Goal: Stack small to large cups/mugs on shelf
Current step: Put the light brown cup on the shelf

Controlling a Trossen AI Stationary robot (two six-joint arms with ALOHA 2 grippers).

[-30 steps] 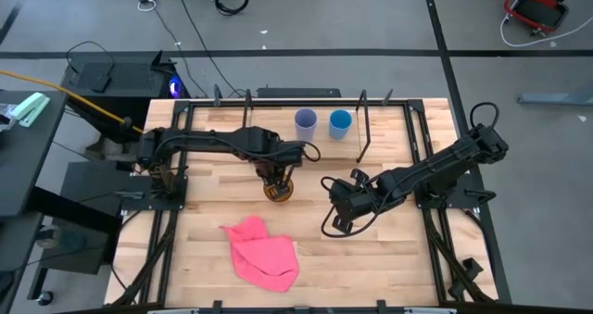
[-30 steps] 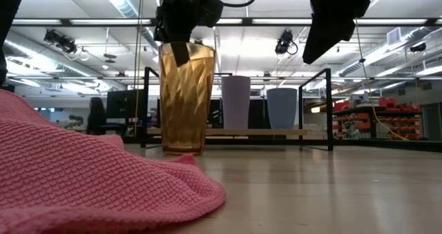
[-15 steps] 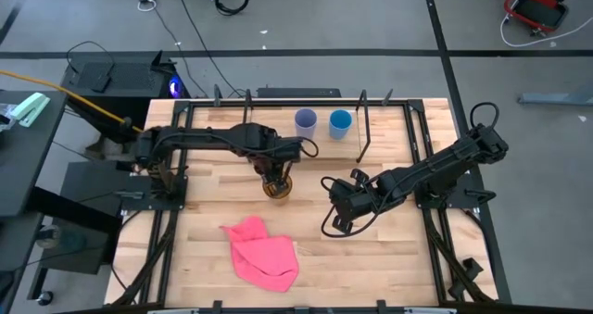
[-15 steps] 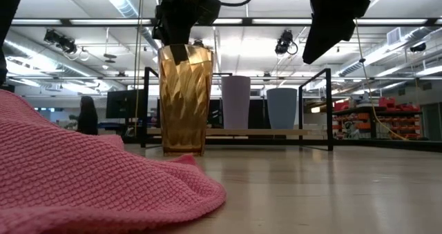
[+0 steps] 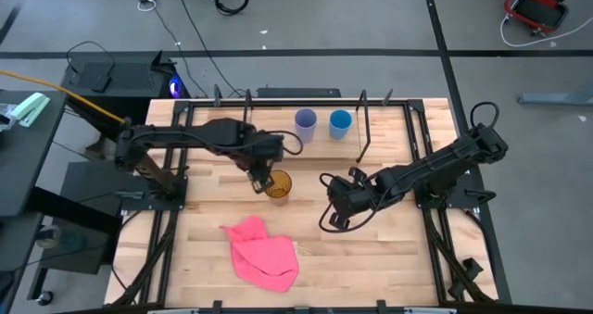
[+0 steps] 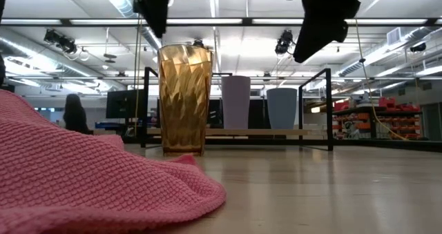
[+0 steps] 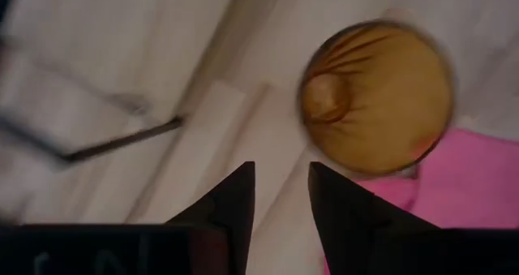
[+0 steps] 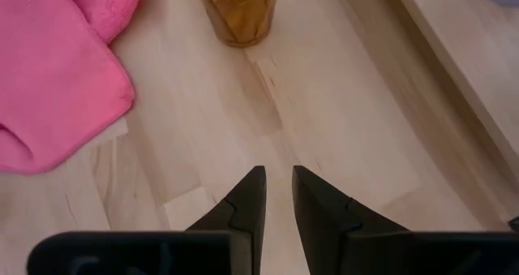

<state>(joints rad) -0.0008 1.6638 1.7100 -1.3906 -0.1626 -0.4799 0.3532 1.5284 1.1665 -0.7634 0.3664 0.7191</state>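
Note:
The amber-brown cup (image 5: 277, 184) stands upright on its base on the table, in front of the shelf; it also shows in the low view (image 6: 184, 99) and the left wrist view (image 7: 377, 96). The lavender cup (image 5: 306, 122) and the blue cup (image 5: 340, 122) stand side by side on the shelf's flat top (image 6: 228, 132). My left gripper (image 5: 258, 177) hovers just left of the amber cup and above it, slightly open and empty. My right gripper (image 5: 335, 214) hangs slightly open over the table's middle, right of the amber cup.
A pink cloth (image 5: 262, 251) lies crumpled near the table's front edge, just in front of the amber cup. The shelf's black legs (image 5: 363, 133) stand at the far side. Bare wood (image 8: 340, 121) lies between the amber cup and my right gripper.
My left gripper has let go of the amber cup's rim, risen and gone a little toward the table's left. The cup stays upright on the table where it was.

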